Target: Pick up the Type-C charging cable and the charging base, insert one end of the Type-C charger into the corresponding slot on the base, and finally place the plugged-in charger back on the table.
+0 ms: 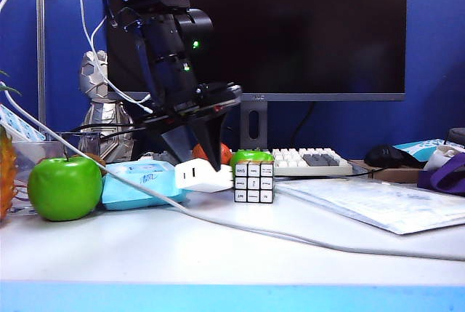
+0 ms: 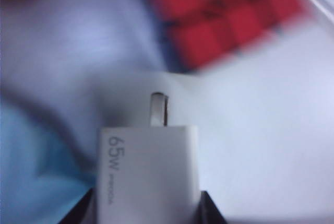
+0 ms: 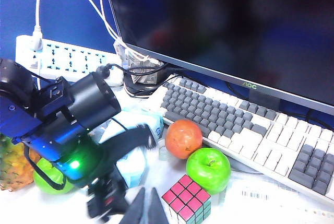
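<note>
- Left tool (image 1: 200, 153): black, pointing down over the left-centre of the counter (image 1: 218, 254); its two fingers pinch the charging base from opposite sides.
- Charging base (image 1: 202, 174): glossy white block, tilted, held low over the counter between the wipes pack and the puzzle cube. In the left wrist view the block (image 2: 148, 174) fills the lower middle, with "65W" printed on one face and a metal prong sticking out of its far end; the dark finger pads (image 2: 209, 208) flank it.
- Slot: dark marks show on the block's face in the exterior view, too small to read clearly.
- Type-C charging cable: cannot be picked out with certainty in any view.
- Right tool: only its fingertips visible, at the bottom of the right wrist view; its fingers are pressed together.
- Puzzle cube (image 1: 253, 182): stands on the counter just beside the held block; red top face visible from the right wrist view (image 3: 187, 199).
- Wipes pack (image 1: 138, 183): light blue, lying to the left of the block.
- Green apple (image 1: 65, 188): at the left front of the counter.
- Thick greyish cord (image 1: 290, 238): runs across the counter in front of the cube.
- Keyboard (image 1: 311, 161): white and grey, under the dark monitor (image 1: 290, 28).
- Second green apple (image 3: 208, 169) and an orange fruit (image 3: 183, 138): side by side in front of the keyboard.
</note>
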